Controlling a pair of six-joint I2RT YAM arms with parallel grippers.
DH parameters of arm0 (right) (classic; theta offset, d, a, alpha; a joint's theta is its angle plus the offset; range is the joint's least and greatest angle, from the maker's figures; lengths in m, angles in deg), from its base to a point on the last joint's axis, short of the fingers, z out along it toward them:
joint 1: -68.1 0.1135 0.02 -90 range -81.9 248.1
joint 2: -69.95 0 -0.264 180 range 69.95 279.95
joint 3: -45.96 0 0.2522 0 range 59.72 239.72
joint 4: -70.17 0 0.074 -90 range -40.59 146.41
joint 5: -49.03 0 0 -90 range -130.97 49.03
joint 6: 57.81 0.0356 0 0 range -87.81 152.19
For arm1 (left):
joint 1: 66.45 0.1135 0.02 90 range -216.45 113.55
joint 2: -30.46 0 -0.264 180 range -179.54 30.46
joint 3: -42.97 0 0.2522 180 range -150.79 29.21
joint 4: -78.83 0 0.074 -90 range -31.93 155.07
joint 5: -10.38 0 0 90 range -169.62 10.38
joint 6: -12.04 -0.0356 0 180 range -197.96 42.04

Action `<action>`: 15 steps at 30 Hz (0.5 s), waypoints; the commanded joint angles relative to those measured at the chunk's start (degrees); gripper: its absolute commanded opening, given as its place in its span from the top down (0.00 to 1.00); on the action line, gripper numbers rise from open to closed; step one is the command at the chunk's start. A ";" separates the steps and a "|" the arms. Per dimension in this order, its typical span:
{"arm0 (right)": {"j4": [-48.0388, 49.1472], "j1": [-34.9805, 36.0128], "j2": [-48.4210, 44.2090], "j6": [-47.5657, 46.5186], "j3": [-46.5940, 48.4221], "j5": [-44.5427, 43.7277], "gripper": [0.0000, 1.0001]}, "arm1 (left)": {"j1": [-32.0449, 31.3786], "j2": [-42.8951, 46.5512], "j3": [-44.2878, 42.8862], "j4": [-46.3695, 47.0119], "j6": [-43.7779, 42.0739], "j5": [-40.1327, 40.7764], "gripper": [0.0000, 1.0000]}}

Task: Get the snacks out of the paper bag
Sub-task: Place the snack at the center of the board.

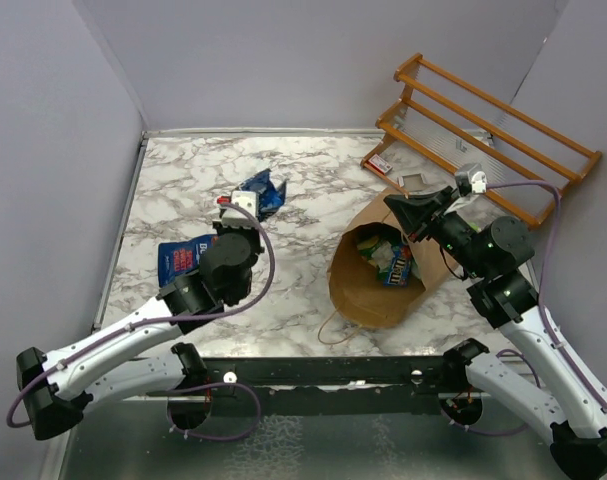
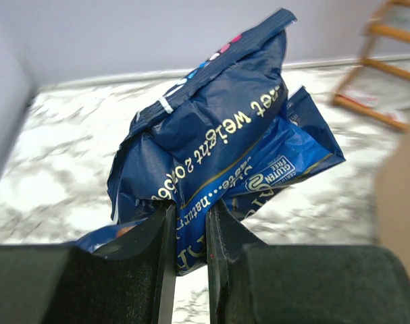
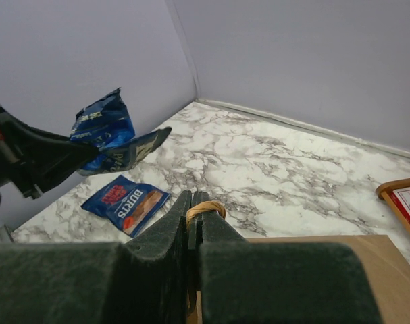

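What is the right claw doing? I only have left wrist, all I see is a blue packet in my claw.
Observer: The right claw is shut on the paper bag's twisted handle. The bag's mouth is open.
Operator: Anything left inside?
Observer: Yes. The top view shows a green packet inside the bag.
Operator: Any already out?
Observer: One flat blue packet lies on the table beside the left arm, separate from the held packet in your left claw.
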 commanded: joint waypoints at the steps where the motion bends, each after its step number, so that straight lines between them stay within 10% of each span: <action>1: -0.12 0.06 0.10 0.38 0.67 -1.45 0.98 | 10.58 -3.81 -1.00 -10.48 13.48 -1.46 1.00; 15: -0.41 0.06 0.28 0.38 0.62 -1.18 0.98 | 48.28 -13.30 0.26 -20.88 27.11 -31.37 1.00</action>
